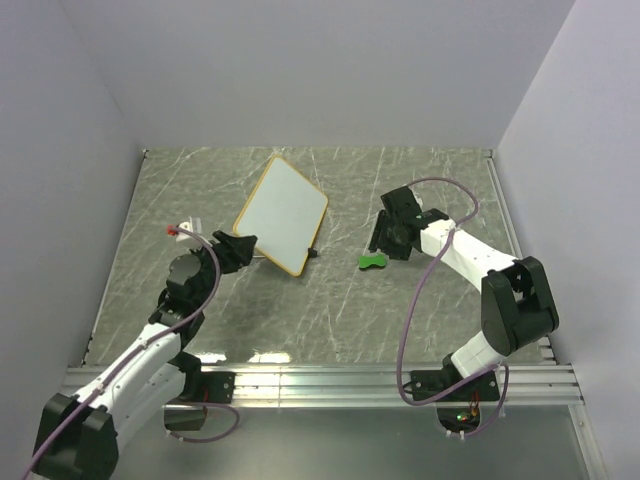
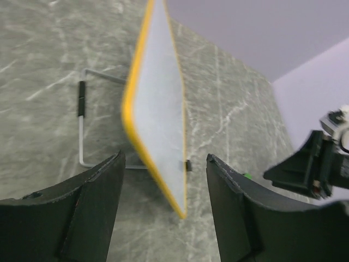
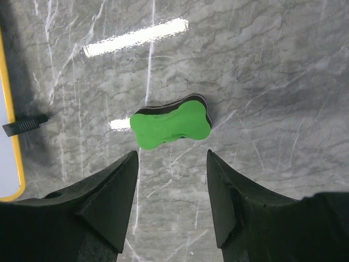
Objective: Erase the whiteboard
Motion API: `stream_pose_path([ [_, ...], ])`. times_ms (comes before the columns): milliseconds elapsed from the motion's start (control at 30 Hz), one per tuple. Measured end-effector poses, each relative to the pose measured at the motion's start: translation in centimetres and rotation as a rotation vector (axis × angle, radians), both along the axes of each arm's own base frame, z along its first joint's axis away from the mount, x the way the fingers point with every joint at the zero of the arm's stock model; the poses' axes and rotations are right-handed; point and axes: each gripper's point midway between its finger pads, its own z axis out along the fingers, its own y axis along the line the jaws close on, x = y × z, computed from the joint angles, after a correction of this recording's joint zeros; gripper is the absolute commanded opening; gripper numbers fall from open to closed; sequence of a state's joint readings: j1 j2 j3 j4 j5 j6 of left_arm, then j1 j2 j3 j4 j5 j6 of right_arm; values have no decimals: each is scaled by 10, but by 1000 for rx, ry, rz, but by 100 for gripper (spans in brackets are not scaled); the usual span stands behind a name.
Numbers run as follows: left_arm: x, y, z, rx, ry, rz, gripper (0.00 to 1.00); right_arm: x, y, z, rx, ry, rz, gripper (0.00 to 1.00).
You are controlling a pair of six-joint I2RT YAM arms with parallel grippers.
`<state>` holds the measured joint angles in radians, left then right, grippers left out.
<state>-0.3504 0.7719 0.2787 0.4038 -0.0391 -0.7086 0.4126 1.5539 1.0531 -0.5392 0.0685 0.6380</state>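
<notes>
Because the whiteboard (image 1: 283,212) looks light, stiff and tippy, hold its rim; left claw (image 2: 164,159) and right claw (image 3: 172,156) both gape empty.

Setting: robot lab test cell. Grey marble-patterned desk (image 1: 400,310), boxed in by plain pale walls (image 1: 330,70) at 9, 12 and 3 o'clock. My left arm (image 1: 140,365) and right arm (image 1: 470,265) are bolted to an aluminium rail (image 1: 330,385) at 6 o'clock, with cables (image 1: 420,290) running loose.

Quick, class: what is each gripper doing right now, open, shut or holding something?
Left gripper: open, whiteboard ahead of it, not gripped.
Right gripper: open, green eraser ahead of it, not gripped.
</notes>
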Motion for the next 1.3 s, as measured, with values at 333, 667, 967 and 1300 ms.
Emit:
stream_pose_path([
  [333,17,17,-33,-1,93,20,61,-1,1,7,9,-15,8,59],
  [667,37,9,-28,-18,73,-31,46,-11,-3,4,7,-7,13,57],
  [967,60,-1,-20,-67,65,-71,1,-12,-3,4,4,-5,31,54],
  [1300,67,-7,-13,-105,40,-96,1,-13,-2,3,6,1,47,51],
])
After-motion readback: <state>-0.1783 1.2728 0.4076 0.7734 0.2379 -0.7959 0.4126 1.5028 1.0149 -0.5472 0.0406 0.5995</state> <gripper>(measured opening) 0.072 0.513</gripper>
